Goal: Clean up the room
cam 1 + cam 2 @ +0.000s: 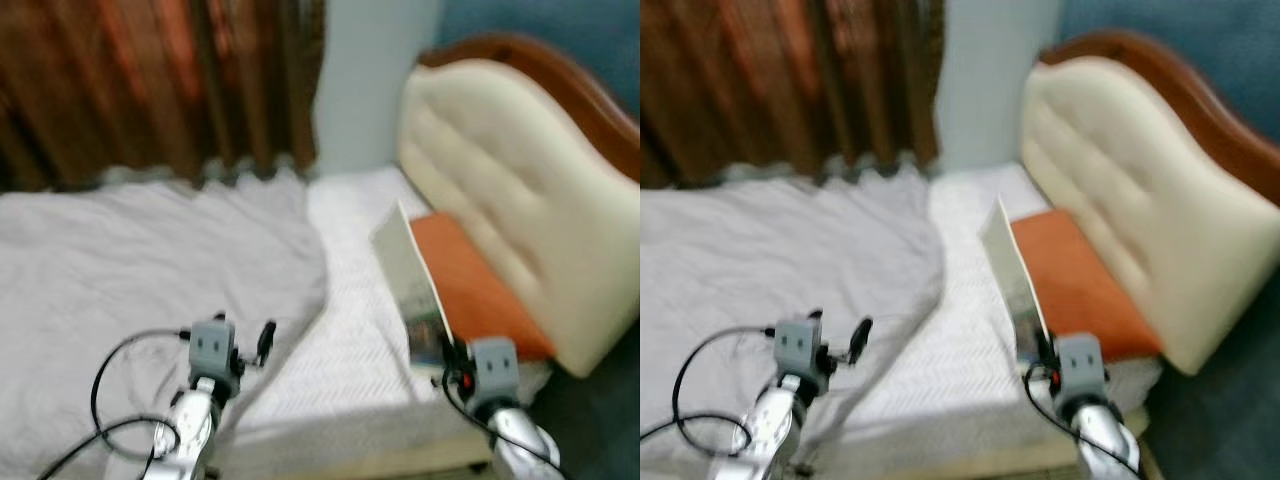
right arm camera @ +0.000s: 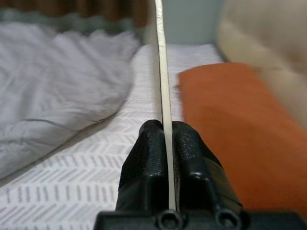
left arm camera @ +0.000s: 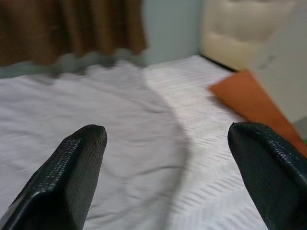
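Note:
My right gripper [image 2: 163, 130] is shut on the lower edge of a thin flat book [image 1: 410, 280], which stands on edge above the white patterned sheet [image 1: 345, 360]. In the right wrist view the book [image 2: 160, 57] appears as a narrow pale strip rising from between the two black fingers [image 2: 146, 158]. An orange pillow [image 1: 480, 285] lies just right of the book, against the headboard. My left gripper [image 1: 248, 346] hovers open over the bed, its wide-apart fingers [image 3: 72, 172] holding nothing.
A rumpled grey duvet [image 1: 150, 260] covers the left part of the bed. A cream padded headboard [image 1: 510, 160] with a wooden rim stands at the right. Brown curtains [image 1: 150, 80] hang behind the bed. The picture is slightly blurred.

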